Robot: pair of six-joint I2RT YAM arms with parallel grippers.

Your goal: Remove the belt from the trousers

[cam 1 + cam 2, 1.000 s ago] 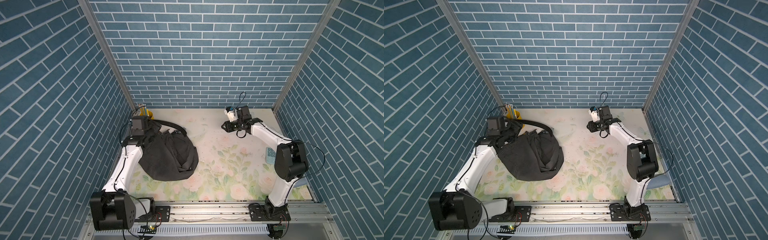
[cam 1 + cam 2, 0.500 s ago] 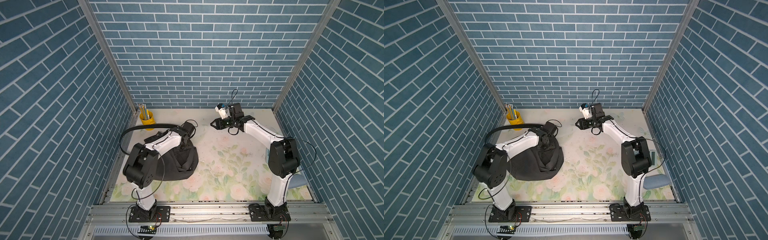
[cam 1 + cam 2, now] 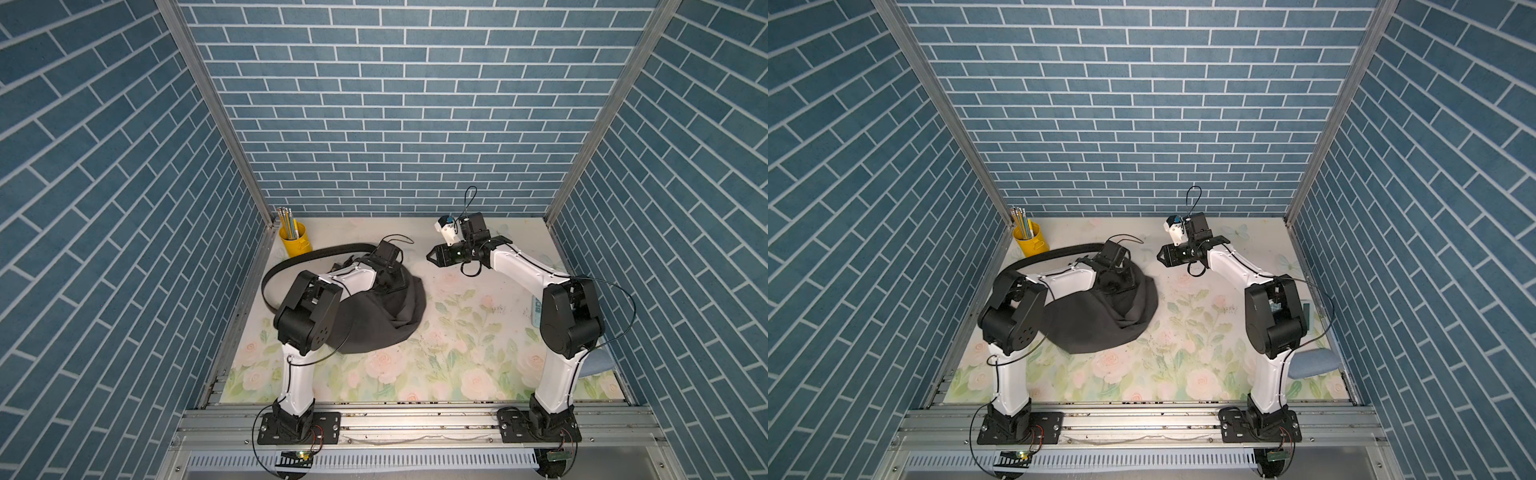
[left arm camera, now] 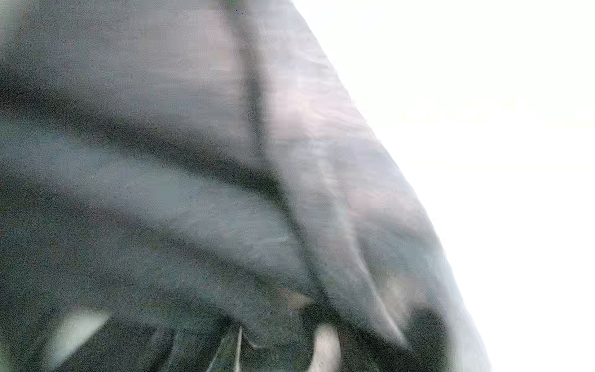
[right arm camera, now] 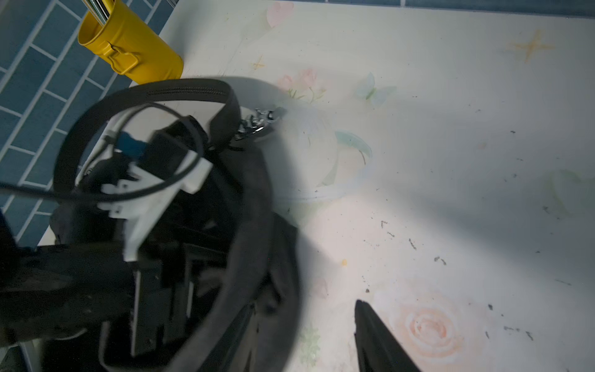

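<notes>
Black belt [image 3: 316, 254] curves in an arc at centre-left in both top views, running from the table's left edge to the top of the trousers [image 3: 374, 322], a charcoal heap left of centre. Its silver buckle [image 5: 257, 122] shows in the right wrist view, at the cloth's edge. The left gripper [image 3: 390, 277] is sunk into the heap's upper part. Its wrist view gives only blurred cloth, so I cannot tell how its jaws stand. The right gripper [image 3: 432, 256] hovers above the floral table [image 3: 457, 332], right of the heap and apart from it, jaws parted and empty. A yellow cup [image 3: 296, 245] stands upper left, just beside the belt.
</notes>
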